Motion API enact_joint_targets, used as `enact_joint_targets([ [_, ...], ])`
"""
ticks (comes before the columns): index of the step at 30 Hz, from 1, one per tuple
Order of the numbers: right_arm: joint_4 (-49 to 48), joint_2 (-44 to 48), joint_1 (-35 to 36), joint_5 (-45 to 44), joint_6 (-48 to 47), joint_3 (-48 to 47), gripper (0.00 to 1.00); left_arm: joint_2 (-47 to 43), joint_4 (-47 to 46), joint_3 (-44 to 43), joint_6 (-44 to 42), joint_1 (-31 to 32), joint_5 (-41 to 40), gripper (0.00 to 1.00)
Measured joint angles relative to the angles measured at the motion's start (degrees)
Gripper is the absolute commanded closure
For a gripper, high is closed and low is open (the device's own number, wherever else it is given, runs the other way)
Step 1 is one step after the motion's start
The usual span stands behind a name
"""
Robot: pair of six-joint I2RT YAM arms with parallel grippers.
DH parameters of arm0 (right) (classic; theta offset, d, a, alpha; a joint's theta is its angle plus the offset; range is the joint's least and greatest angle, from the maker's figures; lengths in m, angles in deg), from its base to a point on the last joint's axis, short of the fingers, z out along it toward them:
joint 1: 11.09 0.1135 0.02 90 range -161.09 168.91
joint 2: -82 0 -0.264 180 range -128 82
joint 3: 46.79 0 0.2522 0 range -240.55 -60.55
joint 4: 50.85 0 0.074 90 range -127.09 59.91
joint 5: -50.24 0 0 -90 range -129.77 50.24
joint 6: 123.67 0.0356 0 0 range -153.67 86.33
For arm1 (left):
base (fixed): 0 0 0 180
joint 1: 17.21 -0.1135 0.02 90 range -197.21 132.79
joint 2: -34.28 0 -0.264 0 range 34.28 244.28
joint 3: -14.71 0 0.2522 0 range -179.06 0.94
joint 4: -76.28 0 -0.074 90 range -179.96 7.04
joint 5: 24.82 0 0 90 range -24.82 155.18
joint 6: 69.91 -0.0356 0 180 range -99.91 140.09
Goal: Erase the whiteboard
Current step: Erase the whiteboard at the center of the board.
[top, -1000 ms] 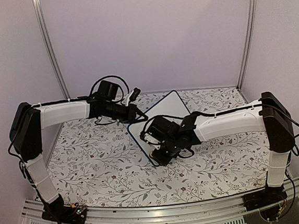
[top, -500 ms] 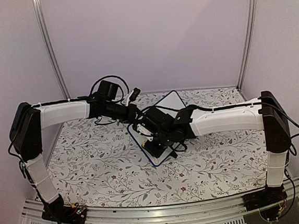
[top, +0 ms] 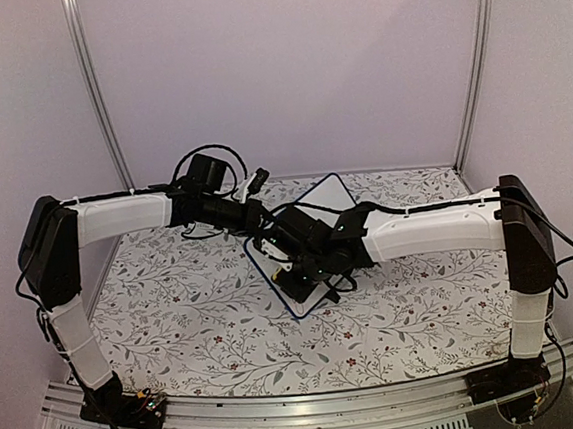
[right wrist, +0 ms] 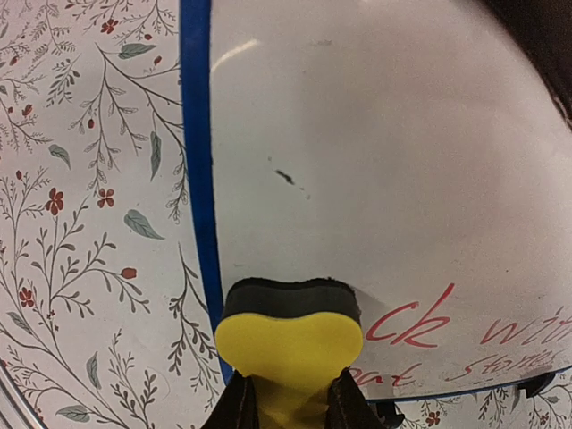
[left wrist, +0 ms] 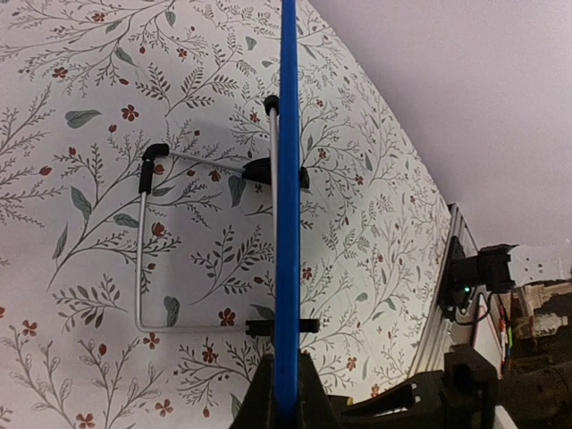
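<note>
The whiteboard (top: 332,201), white with a blue frame, stands tilted at the middle of the table. My left gripper (top: 258,220) is shut on its left edge; in the left wrist view the blue edge (left wrist: 288,179) runs up from between the jaws of the left gripper (left wrist: 286,393). My right gripper (top: 298,274) is shut on a yellow sponge eraser (right wrist: 290,344), whose dark felt side presses on the whiteboard (right wrist: 375,152) near its lower left corner. Red handwriting (right wrist: 420,323) is to the right of the eraser, and a small dark mark (right wrist: 284,175) lies above it.
A floral cloth (top: 184,304) covers the table. The board's wire stand (left wrist: 141,259) with black feet rests on the cloth behind it. An aluminium rail (top: 304,414) runs along the near edge, and metal posts (top: 95,91) stand at the back corners.
My right gripper has moved a little up the board with the eraser, still near its lower left corner. The left arm and the board have stayed put.
</note>
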Motion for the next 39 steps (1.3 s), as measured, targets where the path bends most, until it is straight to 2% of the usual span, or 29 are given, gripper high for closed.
enact_joint_targets([
  [39,-1.0,0.0,0.0,-2.3,-0.4,0.1,0.85,0.0,0.0,0.0,0.0,0.0,-0.2,1.0],
])
